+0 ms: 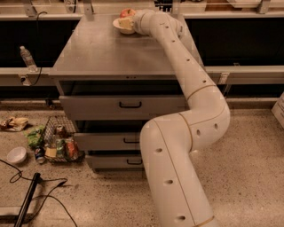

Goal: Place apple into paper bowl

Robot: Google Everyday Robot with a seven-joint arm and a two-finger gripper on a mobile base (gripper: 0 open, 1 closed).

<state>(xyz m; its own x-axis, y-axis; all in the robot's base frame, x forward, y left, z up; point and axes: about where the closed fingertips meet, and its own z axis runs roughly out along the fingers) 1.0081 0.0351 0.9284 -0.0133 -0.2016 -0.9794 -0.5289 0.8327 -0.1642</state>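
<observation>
Arm (186,80) reaches across the surface (111,53) to the far edge, claw (132,22) right at the bowl (119,25), just left of the far edge's middle. Apple (128,12) shows red directly over the bowl, touching or nearly touching the claw. Cannot tell if it rests inside the bowl or hangs just above it. Claw state: shut, but whether it is gripping the apple is unknown. Task looks close to done, judged from apple over bowl. Risks: the bowl is paper and light and sits close to the far edge, so a nudge from the claw or wrist could likely slide it or tip it off the back. If the apple drops off-centre it may hit the rim, flip the bowl, or roll out across the surface toward the left edge. If the apple sits high, pulling the claw back could drag it out. Small white bowl (17,155) on the floor is not the target.
</observation>
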